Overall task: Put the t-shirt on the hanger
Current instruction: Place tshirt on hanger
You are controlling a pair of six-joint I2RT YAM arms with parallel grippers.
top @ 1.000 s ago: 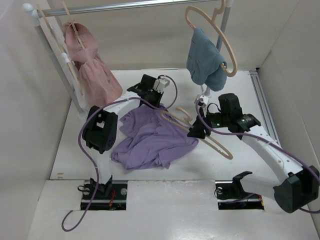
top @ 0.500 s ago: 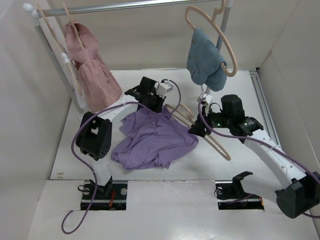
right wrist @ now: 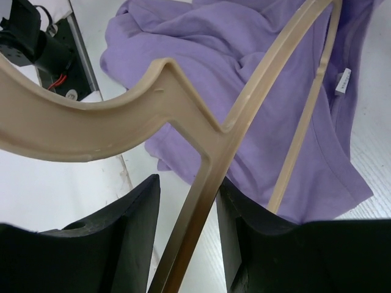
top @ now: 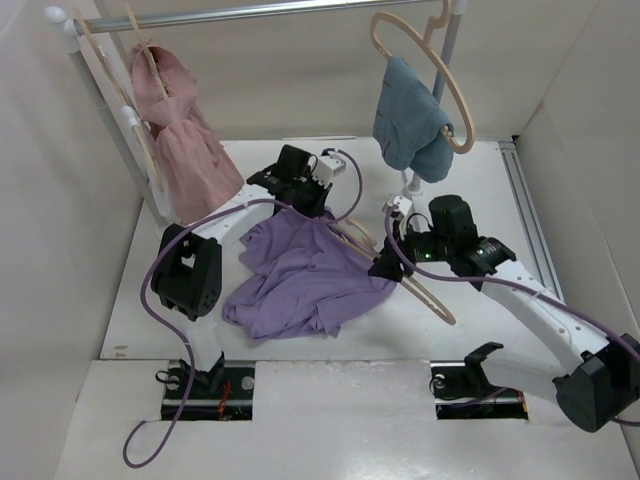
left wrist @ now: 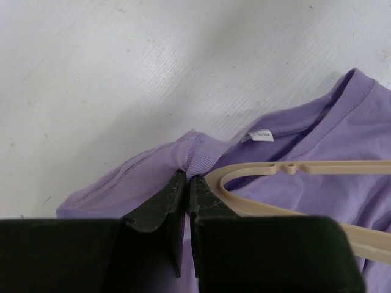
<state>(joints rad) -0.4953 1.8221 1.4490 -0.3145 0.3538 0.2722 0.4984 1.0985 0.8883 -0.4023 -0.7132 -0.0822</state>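
Note:
The lavender t-shirt [top: 300,280] lies crumpled on the white table. My left gripper [top: 305,205] is shut on its collar rib at the back edge, and in the left wrist view the fingertips [left wrist: 186,177] pinch a fold of the t-shirt [left wrist: 330,122]. The beige hanger [top: 425,290] slants across the shirt's right side, one curved end by the collar next to my left jaws. That end of the hanger [left wrist: 305,168] lies over the neck opening. My right gripper [top: 388,265] is shut on the hanger's bar [right wrist: 110,131] near the hook, above the t-shirt [right wrist: 201,36].
A metal rail [top: 250,12] crosses the back on a slanted white post [top: 120,120]. A pink garment [top: 185,140] hangs at its left and a blue-grey garment [top: 410,125] at its right, each on a like hanger. Tall white walls close both sides.
My right gripper has barely moved, keeping the hanger's end by the collar. My left arm's elbow has swung left while its jaws keep hold of the collar.

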